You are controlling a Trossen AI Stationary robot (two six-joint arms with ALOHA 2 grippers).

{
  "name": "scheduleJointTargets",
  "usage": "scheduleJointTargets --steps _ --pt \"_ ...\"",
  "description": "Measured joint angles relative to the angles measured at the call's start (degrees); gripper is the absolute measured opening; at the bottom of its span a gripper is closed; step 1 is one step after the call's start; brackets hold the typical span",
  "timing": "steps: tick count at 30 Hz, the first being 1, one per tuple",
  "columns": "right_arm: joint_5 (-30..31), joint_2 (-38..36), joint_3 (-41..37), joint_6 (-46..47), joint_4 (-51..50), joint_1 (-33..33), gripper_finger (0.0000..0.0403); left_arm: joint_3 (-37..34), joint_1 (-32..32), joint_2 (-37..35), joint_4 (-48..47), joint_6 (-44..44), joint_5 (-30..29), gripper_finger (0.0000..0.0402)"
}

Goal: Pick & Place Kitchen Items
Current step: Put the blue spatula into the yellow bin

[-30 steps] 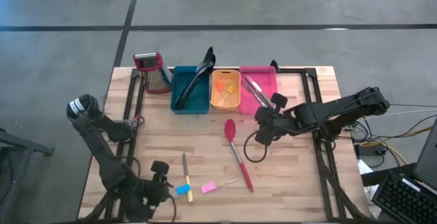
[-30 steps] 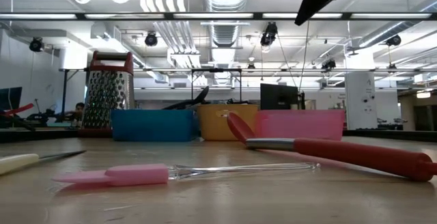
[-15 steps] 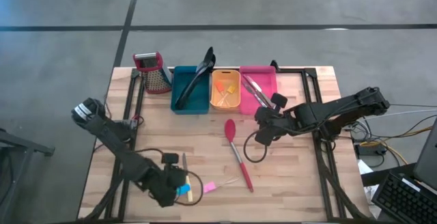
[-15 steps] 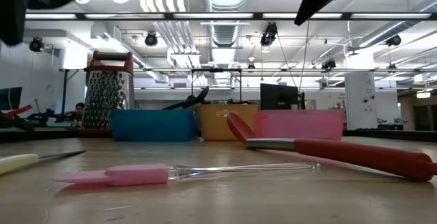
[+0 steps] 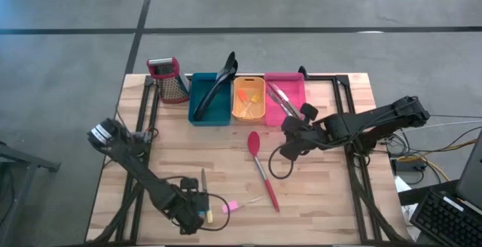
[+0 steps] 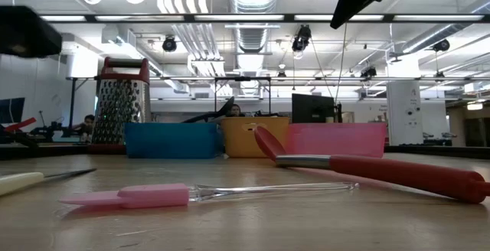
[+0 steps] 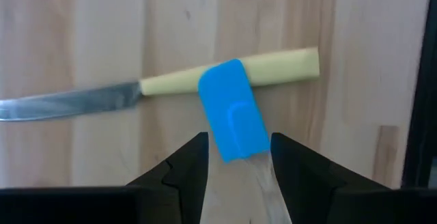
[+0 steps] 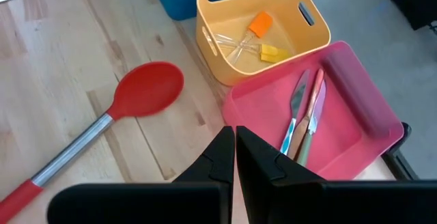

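A small blue spatula head point(image 7: 232, 118) on a clear handle lies across the yellow handle of a knife point(image 7: 270, 68) near the table's front. My left gripper point(image 7: 239, 145) hangs over it, pointing steeply down. It is open, with one finger on each side of the head's lower end, touching nothing. In the high view this gripper point(image 5: 197, 209) covers most of the blue piece. A pink spatula point(image 5: 230, 205) and a red spoon point(image 5: 262, 173) lie to the right. My right gripper point(image 5: 292, 143) waits shut above mid-table.
Along the far edge stand a metal grater point(image 5: 169, 81), a teal bin point(image 5: 197, 90) with a black spatula, an orange bin point(image 8: 300, 43) with small orange and yellow pieces, and a pink bin point(image 8: 372, 125) with metal tools. Bare wood lies left of the knife.
My left gripper has come down, with little sideways movement, over the blue spatula, rolling as it went. Its fingers have kept the same gap. The utensils on the table have not moved.
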Motion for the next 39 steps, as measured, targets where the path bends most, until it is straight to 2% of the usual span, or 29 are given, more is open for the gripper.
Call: scheduleJointTargets --steps 14,27,30,34,35,39 --pt "-0.02 0.0 0.0 0.5 -0.04 0.0 0.0008 0.13 0.04 6.78 2.63 0.0 1.99 0.0163" --pt "-0.02 0.02 0.0 0.47 -0.07 0.0 0.0008 -0.08 0.01 6.36 4.1 1.51 6.28 0.0159" --pt "-0.02 0.02 0.0 0.47 -0.07 0.0 0.0008 -0.09 0.02 7.18 3.78 2.74 6.42 0.0129" --pt "-0.02 0.02 0.0 0.45 -0.09 0.0 0.0008 -0.61 0.31 8.17 3.53 3.89 7.79 0.0044" --pt "-0.02 0.02 0.0 0.45 -0.09 0.0 0.0008 -0.69 0.45 8.19 3.49 3.93 8.05 0.0034" --pt "-0.02 0.02 0.0 0.44 -0.09 0.0 0.0008 -0.73 0.54 7.17 2.22 3.76 9.35 0.0034"
